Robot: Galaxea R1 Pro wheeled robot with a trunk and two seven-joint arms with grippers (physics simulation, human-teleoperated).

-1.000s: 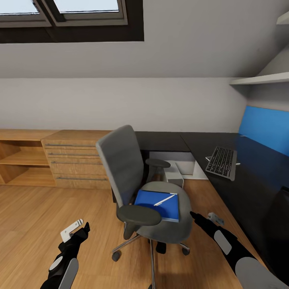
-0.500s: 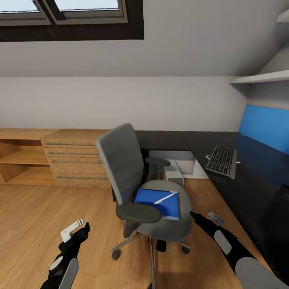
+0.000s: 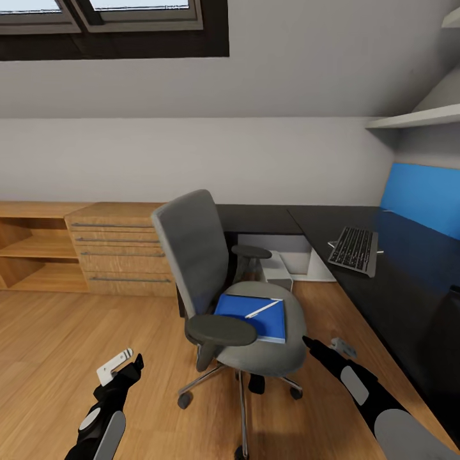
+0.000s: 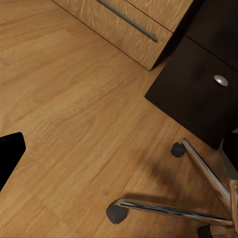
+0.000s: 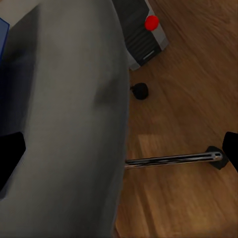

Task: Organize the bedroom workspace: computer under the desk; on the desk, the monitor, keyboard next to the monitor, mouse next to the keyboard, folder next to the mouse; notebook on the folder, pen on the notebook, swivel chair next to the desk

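Observation:
The grey swivel chair [image 3: 191, 255] stands in the middle of the head view, turned partly away from the dark desk [image 3: 396, 300]. On its seat lies a blue folder [image 3: 271, 326] with a white pen [image 3: 260, 309] on top; I cannot make out a separate notebook. A keyboard [image 3: 353, 249] lies on the desk at the right. The computer [image 3: 279, 275] sits on the floor under the desk. My left gripper [image 3: 135, 364] hangs open over the floor, left of the chair. My right gripper [image 3: 313, 345] is open beside the seat's right edge [image 5: 69, 124].
Wooden drawers [image 3: 118, 252] and open shelves [image 3: 32, 255] line the back wall at the left. A blue panel [image 3: 421, 198] stands behind the desk, with a wall shelf [image 3: 415, 118] above it. The chair's chrome legs [image 4: 168, 210] spread over the wooden floor near a dark drawer [image 4: 198, 89].
The whole head view has shifted: chair, desk and window sit a little higher in the picture, so the camera moved. Both arms hold the same pose.

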